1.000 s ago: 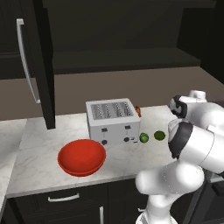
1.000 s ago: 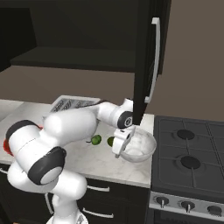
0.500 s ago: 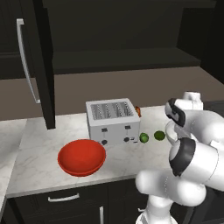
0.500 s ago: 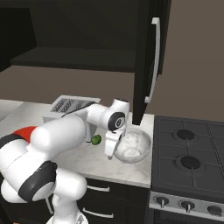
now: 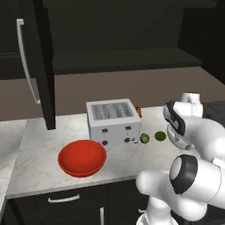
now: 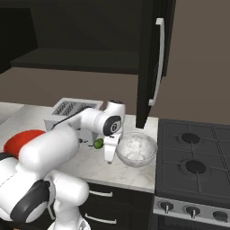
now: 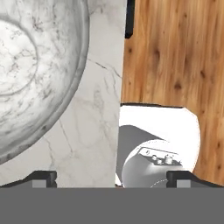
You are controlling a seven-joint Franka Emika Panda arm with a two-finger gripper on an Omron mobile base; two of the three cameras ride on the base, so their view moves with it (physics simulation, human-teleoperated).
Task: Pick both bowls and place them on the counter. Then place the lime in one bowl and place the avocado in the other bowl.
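The gripper (image 6: pixel 109 155) is wide open and holds nothing. It hangs just beside the white bowl (image 6: pixel 135 149) on the counter (image 6: pixel 92 162). The red bowl (image 5: pixel 82 157) sits by the toaster (image 5: pixel 113 122).

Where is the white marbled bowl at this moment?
The white marbled bowl sits on the counter in the right base view, beside the stove, the open gripper at its left.

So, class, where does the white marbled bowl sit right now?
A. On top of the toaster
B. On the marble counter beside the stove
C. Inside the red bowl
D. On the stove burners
B: the white marbled bowl rests on the marble counter, just left of the stove and well apart from the toaster and the red bowl.
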